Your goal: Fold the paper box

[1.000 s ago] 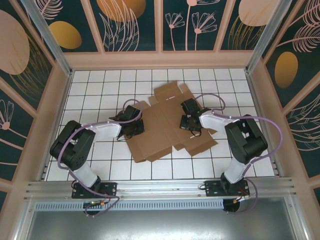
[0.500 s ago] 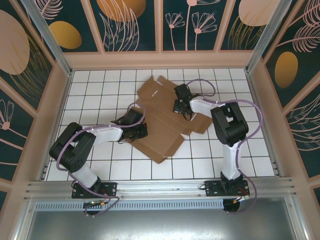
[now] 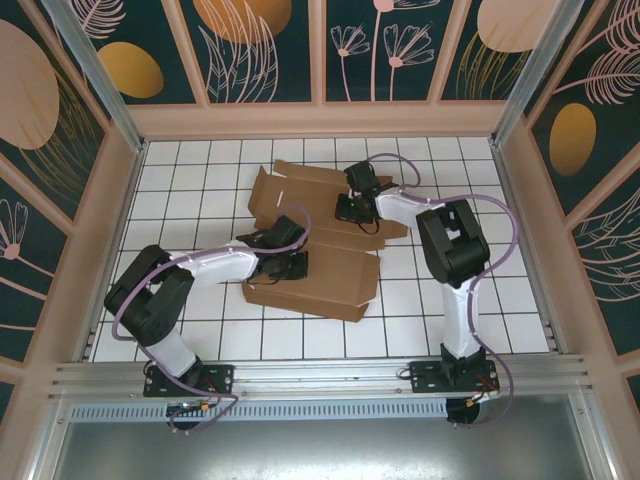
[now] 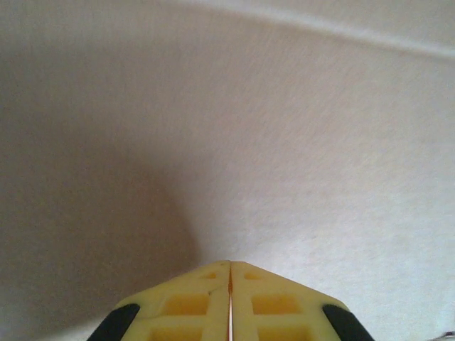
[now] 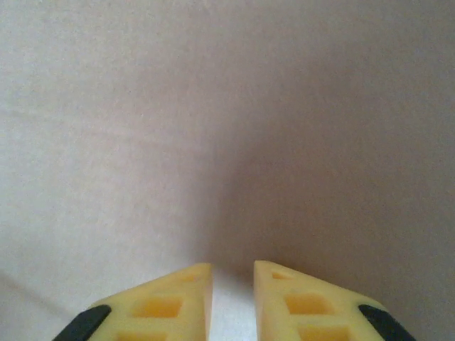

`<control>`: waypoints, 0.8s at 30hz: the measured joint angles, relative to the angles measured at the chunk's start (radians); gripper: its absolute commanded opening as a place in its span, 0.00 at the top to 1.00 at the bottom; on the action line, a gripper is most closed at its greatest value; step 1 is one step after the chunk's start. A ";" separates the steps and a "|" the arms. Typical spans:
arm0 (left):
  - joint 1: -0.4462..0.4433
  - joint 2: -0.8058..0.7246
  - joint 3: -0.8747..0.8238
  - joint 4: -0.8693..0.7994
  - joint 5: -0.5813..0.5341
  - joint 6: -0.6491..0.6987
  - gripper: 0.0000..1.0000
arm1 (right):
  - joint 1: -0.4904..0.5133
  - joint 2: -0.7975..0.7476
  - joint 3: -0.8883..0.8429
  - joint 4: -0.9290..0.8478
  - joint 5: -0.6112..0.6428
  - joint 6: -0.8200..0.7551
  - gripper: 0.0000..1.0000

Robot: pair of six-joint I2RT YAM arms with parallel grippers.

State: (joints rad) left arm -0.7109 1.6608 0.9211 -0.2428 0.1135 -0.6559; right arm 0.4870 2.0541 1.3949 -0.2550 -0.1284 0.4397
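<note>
Paper box (image 3: 330, 285) lies flat and opened out on the white gridded table (image 3: 190, 180), with one brown panel just beneath and beyond the left fingers (image 4: 188, 304) and a further flapped section beneath the right fingers (image 5: 167, 307). In both wrist views plain cardboard runs straight ahead of the tips, very close, though whether the tips touch it cannot be told.

The left fingers are pressed together, only a hairline seam showing between them, and nothing is caught there. The right fingers stand a small way apart with a narrow gap, and that gap is empty, so neither pair has hold of the paper box.

Judging from this, the main risk is that the panels, once folded, spring back along their creases, since nothing pins them but whatever downward pressure the tips give. With no grip on the board, a sideways push from either pair could send the whole sheet skating over the smooth table instead of bending it. A closed tip driven too hard could dent the board or crease it off its scored line. The part-open right fingers could also snag a flap edge or slot lying just ahead of them.

No brand, label or lettering can be read on the cardboard.
</note>
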 measured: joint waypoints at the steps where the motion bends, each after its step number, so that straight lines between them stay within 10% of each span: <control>1: 0.000 -0.010 0.020 -0.002 -0.007 0.006 0.90 | -0.004 -0.021 -0.003 -0.008 -0.006 -0.002 0.71; 11: 0.068 0.065 0.130 0.103 0.042 -0.038 1.00 | -0.068 -0.088 0.038 -0.007 0.006 -0.093 0.98; 24: 0.149 0.209 0.134 0.108 0.044 -0.090 1.00 | -0.071 0.032 0.011 -0.020 0.042 -0.094 1.00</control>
State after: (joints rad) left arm -0.5617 1.8694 1.0550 -0.1345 0.1577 -0.7464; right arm 0.4156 2.0857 1.4059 -0.2752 -0.0868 0.3454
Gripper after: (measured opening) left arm 0.059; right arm 0.050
